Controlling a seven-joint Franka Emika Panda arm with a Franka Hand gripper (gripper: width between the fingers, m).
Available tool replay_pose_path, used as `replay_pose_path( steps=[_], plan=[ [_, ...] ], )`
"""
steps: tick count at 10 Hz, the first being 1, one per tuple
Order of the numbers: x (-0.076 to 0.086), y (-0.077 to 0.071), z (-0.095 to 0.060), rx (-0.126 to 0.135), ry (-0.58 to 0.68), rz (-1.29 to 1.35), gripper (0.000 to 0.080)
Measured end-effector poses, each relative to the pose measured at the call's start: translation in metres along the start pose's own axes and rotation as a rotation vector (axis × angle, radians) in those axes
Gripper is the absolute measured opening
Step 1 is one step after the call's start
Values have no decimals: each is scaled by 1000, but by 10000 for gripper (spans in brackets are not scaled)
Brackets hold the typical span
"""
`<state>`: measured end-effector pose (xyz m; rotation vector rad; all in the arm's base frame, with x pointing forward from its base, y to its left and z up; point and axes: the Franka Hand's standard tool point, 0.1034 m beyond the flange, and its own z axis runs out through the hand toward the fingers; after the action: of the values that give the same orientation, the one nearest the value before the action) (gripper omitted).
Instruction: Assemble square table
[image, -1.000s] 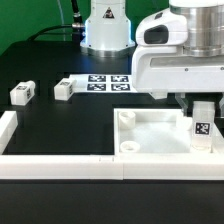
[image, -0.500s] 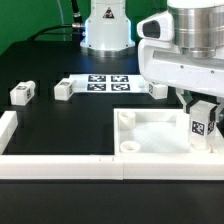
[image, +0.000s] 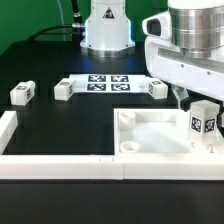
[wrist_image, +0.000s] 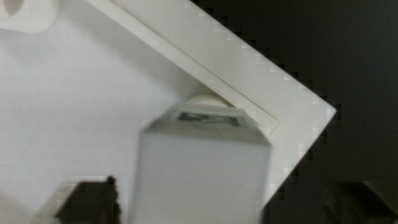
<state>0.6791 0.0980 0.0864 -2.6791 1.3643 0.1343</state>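
Observation:
The white square tabletop (image: 150, 136) lies tray-like at the exterior view's right front. A short white leg (image: 203, 124) with a black-and-white tag stands upright in its near right corner socket. My gripper (image: 198, 102) hangs right over this leg, open. In the wrist view the leg (wrist_image: 205, 160) rises between my dark fingers (wrist_image: 89, 202), with a gap on each side, and the tabletop's rim (wrist_image: 267, 80) runs past it. Three loose legs lie on the black table: one (image: 22, 93) at far left, one (image: 64, 89) beside it, one (image: 158, 88) behind the tabletop.
The marker board (image: 105, 82) lies flat at the back middle. A long white border wall (image: 60, 166) runs along the front edge, with another piece (image: 8, 128) at the left. The arm's base (image: 106, 30) stands at the back.
My jaws have spread apart and let go of the leg, which stays upright in the corner socket. The hand has stayed at the same height.

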Motion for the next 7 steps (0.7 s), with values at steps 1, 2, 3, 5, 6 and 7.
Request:
replay_pose_path(
  steps=[1,2,3,5,6,7],
  plan=[
    [0,0,0,-3,1,-58,642],
    [0,0,0,-4,1,-133,642],
    [0,0,0,-5,2,-242,648],
    [0,1,0,-6,2,-465,649],
    [1,1,0,-8,3,-546,649],
    [1,1,0,-10,4,-649,649]
  ],
)
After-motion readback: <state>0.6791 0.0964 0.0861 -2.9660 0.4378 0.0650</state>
